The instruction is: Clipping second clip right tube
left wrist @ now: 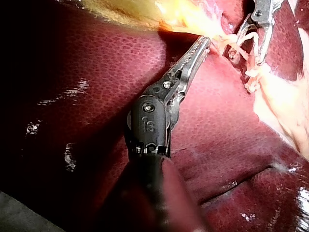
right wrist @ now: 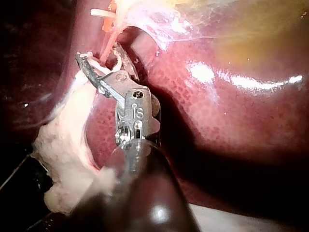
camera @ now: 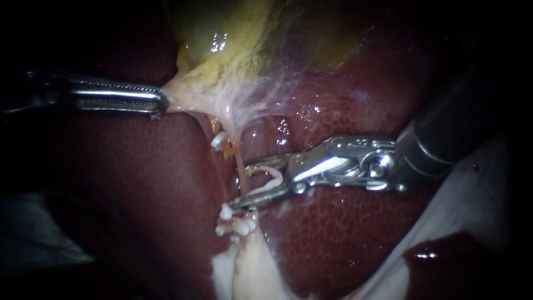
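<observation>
Around tube (camera: 237, 158), right instrument (camera: 240, 186) holding clip (camera: 273, 176)

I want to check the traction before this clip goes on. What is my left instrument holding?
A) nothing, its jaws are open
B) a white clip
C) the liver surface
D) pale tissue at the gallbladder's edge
D: the left instrument has its jaws shut on the pale tissue at the edge of the gallbladder. The white clip sits in the jaws of the right instrument.
</observation>
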Robot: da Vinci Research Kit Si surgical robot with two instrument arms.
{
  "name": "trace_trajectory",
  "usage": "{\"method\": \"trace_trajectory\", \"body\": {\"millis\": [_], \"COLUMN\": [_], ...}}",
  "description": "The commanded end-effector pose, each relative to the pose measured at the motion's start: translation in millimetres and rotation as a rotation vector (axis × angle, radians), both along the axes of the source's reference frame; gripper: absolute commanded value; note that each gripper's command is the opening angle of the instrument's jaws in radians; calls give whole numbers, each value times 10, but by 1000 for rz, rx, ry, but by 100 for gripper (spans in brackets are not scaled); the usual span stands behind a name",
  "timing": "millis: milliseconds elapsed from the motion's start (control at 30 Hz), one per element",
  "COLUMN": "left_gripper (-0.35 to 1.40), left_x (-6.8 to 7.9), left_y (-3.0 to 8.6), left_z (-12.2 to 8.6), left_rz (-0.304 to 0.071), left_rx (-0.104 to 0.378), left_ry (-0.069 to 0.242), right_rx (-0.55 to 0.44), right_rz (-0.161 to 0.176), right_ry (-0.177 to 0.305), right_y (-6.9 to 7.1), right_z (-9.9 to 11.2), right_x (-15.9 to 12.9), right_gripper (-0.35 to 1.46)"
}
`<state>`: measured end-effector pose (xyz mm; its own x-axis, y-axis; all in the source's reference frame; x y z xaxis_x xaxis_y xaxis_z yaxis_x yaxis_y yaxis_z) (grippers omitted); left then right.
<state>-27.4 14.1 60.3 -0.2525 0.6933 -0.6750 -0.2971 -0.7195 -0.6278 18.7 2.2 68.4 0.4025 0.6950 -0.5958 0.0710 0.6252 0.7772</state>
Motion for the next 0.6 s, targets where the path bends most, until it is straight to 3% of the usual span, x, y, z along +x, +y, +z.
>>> {"method": "trace_trajectory", "body": {"millis": [33, 367, 600], "left_gripper": [-35, -35, -35], "left_x": [0, -1, -2], "left_y": [0, 0, 0], "left_z": [0, 0, 0], "left_rz": [0, -1, -1], "left_rx": [0, 0, 0], "left_ry": [0, 1, 1], "right_rx": [10, 87, 131], "right_rz": [4, -2, -16], "right_ry": [14, 111, 168], "right_y": [-1, -11, -20], "right_z": [0, -3, -19], "right_x": [1, 18, 24], "right_gripper": [49, 49, 49]}}
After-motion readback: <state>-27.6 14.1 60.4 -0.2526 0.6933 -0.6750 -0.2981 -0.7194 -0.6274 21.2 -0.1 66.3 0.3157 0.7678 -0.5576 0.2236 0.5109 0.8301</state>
